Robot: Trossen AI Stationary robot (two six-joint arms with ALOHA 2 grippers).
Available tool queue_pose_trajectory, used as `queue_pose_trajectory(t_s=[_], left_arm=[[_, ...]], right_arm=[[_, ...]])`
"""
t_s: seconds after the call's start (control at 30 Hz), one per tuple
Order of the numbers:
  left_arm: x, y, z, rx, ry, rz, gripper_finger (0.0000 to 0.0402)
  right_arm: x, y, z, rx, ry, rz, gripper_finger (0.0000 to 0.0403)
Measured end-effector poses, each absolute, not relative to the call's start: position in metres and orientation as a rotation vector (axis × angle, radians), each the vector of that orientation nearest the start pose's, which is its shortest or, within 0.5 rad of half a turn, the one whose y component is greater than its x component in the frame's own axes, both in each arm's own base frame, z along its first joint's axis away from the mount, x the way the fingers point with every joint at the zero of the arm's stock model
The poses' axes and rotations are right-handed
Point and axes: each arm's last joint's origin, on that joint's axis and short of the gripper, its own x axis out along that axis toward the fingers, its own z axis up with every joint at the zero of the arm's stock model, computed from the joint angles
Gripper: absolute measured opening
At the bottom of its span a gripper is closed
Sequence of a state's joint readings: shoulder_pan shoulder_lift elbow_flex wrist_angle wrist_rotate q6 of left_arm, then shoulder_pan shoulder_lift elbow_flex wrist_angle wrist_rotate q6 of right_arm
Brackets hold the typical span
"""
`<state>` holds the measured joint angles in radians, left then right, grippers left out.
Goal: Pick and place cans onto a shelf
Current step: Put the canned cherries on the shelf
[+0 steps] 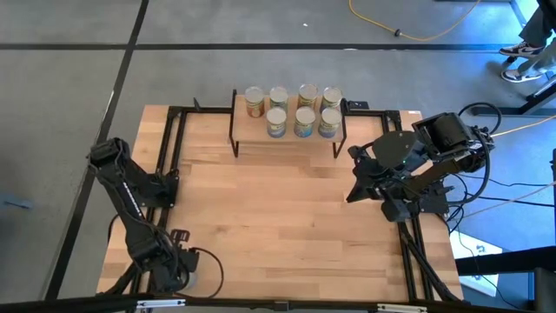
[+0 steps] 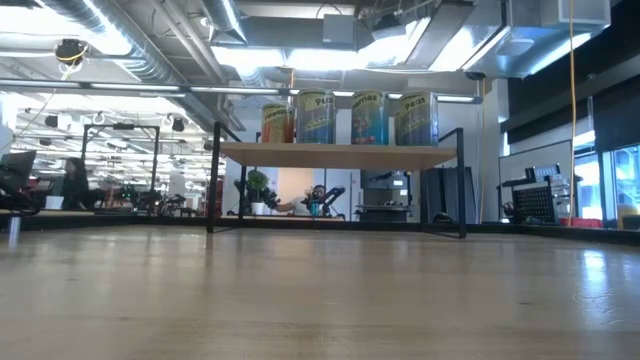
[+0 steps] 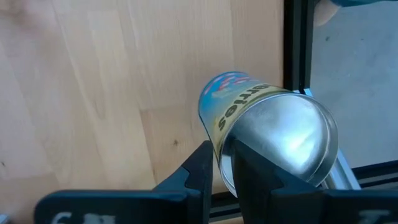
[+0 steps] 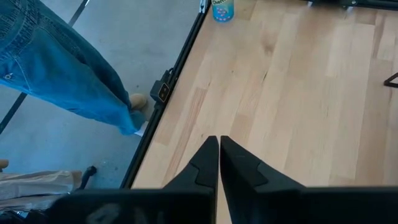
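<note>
At the table's near-left corner, left gripper [image 3: 225, 167] fingers [image 3: 198, 171] press a can [image 3: 267, 134].

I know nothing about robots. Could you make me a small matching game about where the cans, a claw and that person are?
1. seven cans
2. lone can
3. right claw
4. person's leg

A. on the floor beside the table
B. shut, above the table
C. on the shelf
D. on the table by the left claw

Pairs: 1-C, 2-D, 3-B, 4-A
</note>
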<state>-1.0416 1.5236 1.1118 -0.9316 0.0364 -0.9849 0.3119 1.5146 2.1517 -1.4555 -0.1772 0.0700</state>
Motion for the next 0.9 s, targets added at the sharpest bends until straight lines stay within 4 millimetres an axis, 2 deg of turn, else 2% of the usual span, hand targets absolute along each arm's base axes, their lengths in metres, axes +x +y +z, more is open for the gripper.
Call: queue_pose_trajectory(t_s=[0.1, 0.27, 0.53, 0.7, 0.9], left_arm=[[0.140, -0.242, 0.229, -0.121, 1.488, -0.214, 0.0049], [0.148, -0.238, 0.228, -0.184, 1.527, -0.208, 0.0007], [0.160, -0.226, 0.234, -0.221, 1.534, -0.201, 0.0001], [0.165, -0.209, 0.259, -0.260, 1.485, -0.221, 0.0001], [0.164, -0.171, 0.305, -0.310, 1.413, -0.199, 0.0001]], right_arm=[[0.219, 0.076, 0.491, 0.009, 0.840, 0.431, 0.0019], [0.219, 0.076, 0.491, 0.011, 0.840, 0.429, 0.0019], [0.219, 0.076, 0.491, 0.012, 0.841, 0.429, 0.0019], [0.219, 0.076, 0.491, 0.012, 0.840, 0.429, 0.0019], [0.219, 0.076, 0.491, 0.012, 0.841, 0.429, 0.0019]])
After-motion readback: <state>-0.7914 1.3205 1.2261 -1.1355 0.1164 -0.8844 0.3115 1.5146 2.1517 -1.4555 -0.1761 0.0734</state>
